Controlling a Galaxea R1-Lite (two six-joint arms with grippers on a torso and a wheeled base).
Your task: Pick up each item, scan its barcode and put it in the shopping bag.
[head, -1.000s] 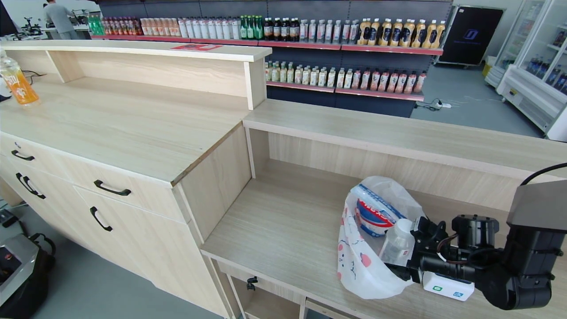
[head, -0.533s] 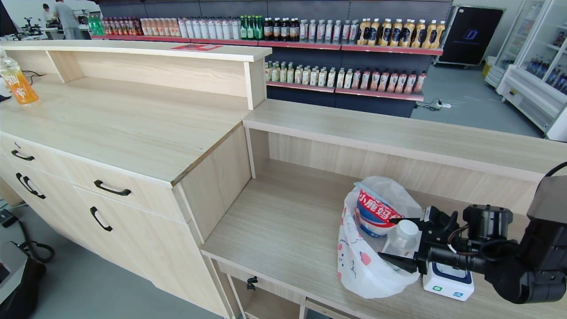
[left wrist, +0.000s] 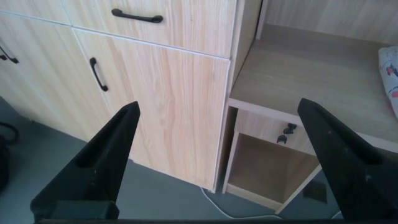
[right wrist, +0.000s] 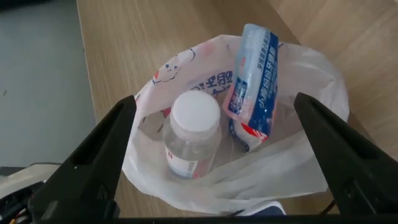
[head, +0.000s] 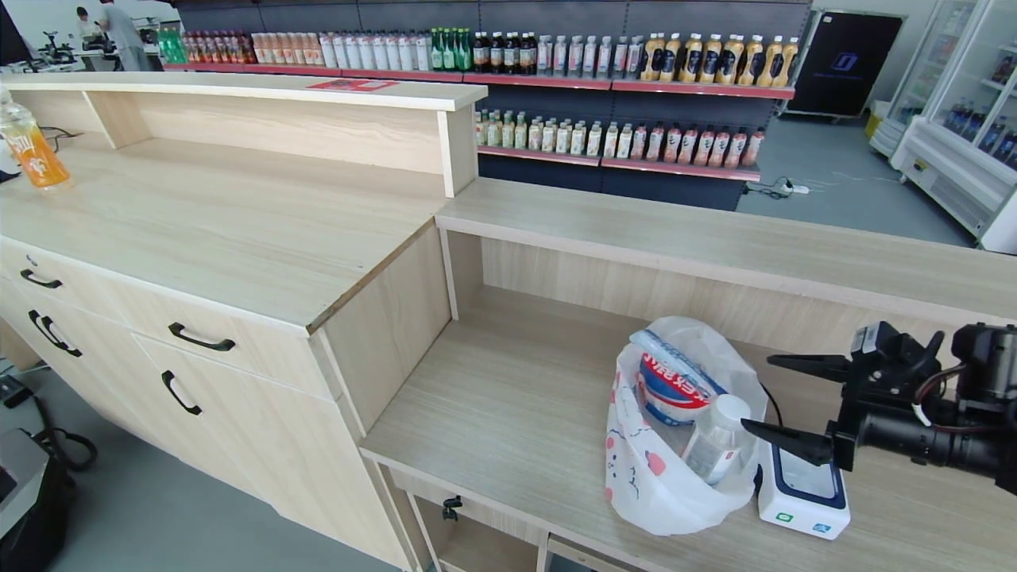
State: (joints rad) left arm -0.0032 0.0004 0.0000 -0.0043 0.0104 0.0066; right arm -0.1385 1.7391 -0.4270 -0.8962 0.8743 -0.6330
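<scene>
On lower counter shelf, head view: white thin plastic shopping bag w/ pink prints (head: pixel 645 481) sits open on the light wood counter (head: pixel 508 397). Inside it, a clear plastic bottle w/ white cap (head: pixel 717 438) stands tilted at the right, next to a blue-white-red wrapped packet (head: pixel 675 381) on the far side. White-and-blue box-shaped barcode scanner (head: pixel 799 502) is just right of the bag, touching it. Right gripper (head: pixel 759 394) hangs above the scanner, right of the bag, fingers spread wide, nothing between them. Orange drink bottle (head: pixel 29 148) stands far left on the upper counter, well apart.

Left wrist view: left gripper (left wrist: pixel 219 104) spread wide, empty, held up in front of the wood cabinet door w/ black handle (left wrist: pixel 95 73); bag edge (left wrist: pixel 390 68) on the shelf beyond.

Right wrist view: right gripper (right wrist: pixel 214 101) looks down into the bag (right wrist: pixel 298 180), fingers apart either side; bottle (right wrist: pixel 193 134) and packet (right wrist: pixel 255 87) lie side by side inside, touching.
</scene>
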